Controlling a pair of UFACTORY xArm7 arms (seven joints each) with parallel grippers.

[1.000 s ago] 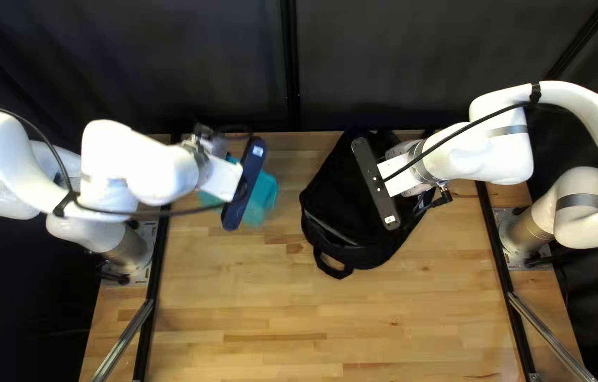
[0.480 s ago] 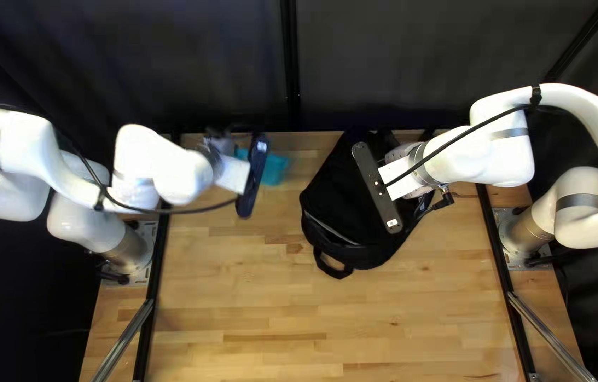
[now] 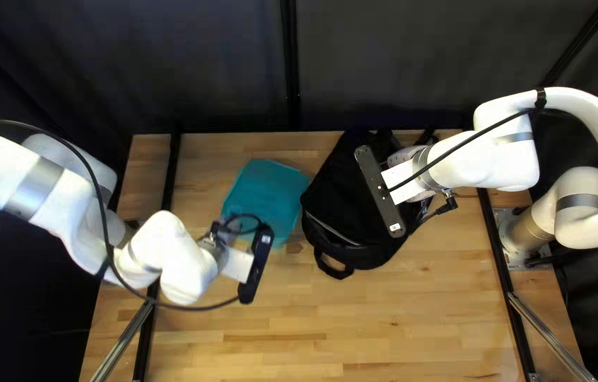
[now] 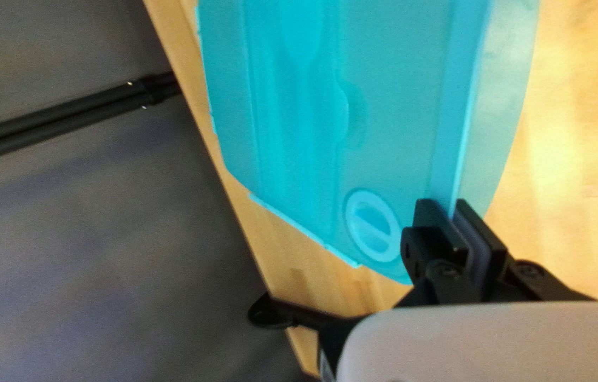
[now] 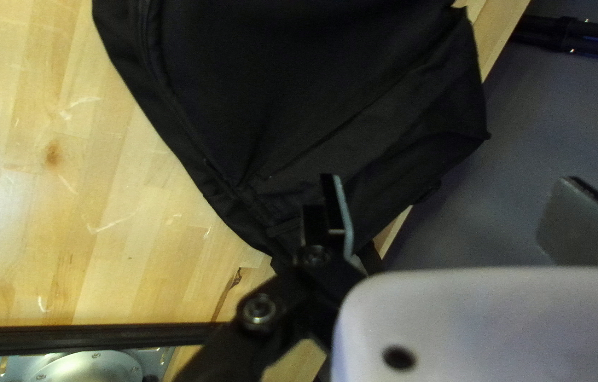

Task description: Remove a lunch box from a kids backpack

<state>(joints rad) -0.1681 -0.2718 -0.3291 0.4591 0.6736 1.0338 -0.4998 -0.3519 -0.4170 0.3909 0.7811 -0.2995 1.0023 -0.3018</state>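
Observation:
In the top left view, my left gripper [image 3: 256, 264] is beside the near end of a teal lunch box [image 3: 268, 194], left of the black backpack [image 3: 338, 191]. The left wrist view has that gripper [image 4: 443, 206] shut on one edge of the translucent lunch box [image 4: 398, 92], whose broad face shows a round dial and a long molded recess. My right gripper [image 3: 379, 191] is over the backpack's right part in the top left view. From the right wrist, this gripper [image 5: 454, 185] stands wide open, one finger against or just above the black fabric [image 5: 285, 92]; contact is unclear.
Dark curtains [image 3: 376, 64] hang behind the table's far edge. Black rails run along both sides of the wooden table [image 3: 355, 325], with bare wood at its near half. A cable [image 3: 104, 233] loops along my left arm.
My left arm has swung toward the table's near edge, carrying the lunch box with it, and the box now shows much more of its face. My right arm has barely shifted; the backpack looks unmoved.

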